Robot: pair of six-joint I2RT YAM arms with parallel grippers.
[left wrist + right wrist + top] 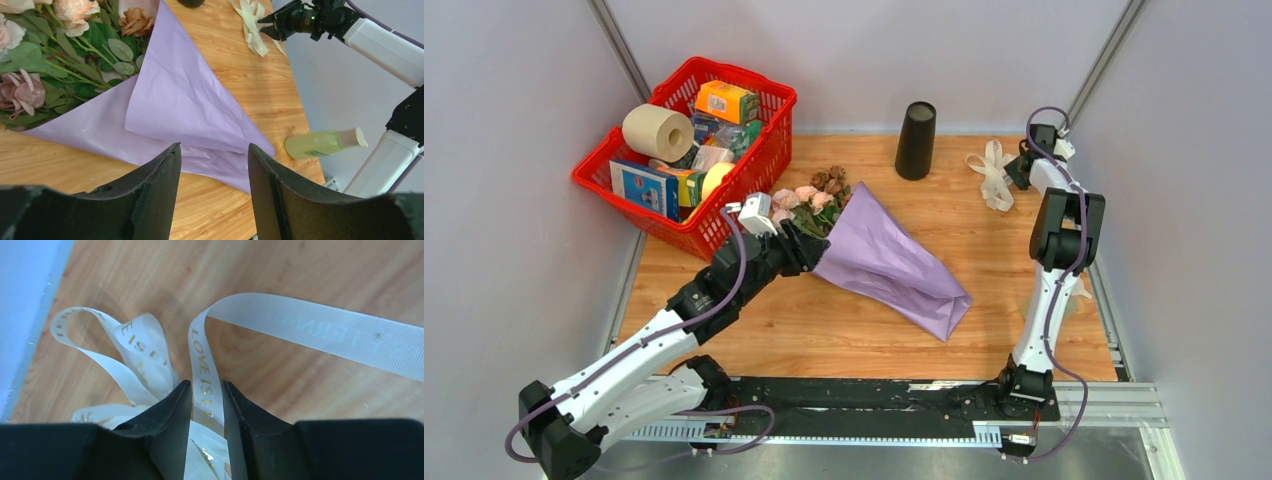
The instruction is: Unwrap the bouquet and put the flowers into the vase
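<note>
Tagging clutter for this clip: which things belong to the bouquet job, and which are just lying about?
Job: bouquet, its flowers, lilac paper, cream ribbon, black vase.
Lying about: red basket, toilet roll, green bottle.

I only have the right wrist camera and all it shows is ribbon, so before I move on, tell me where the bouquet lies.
Observer: The bouquet lies on its side mid-table, wrapped, with its blooms toward the red basket.
Operator: Report the left hand.
Observer: The left hand is open at the bouquet's wide end, gripping nothing.
Operator: Locate the vase.
Observer: The vase stands upright at the table's far edge, between the basket and the ribbon.
</note>
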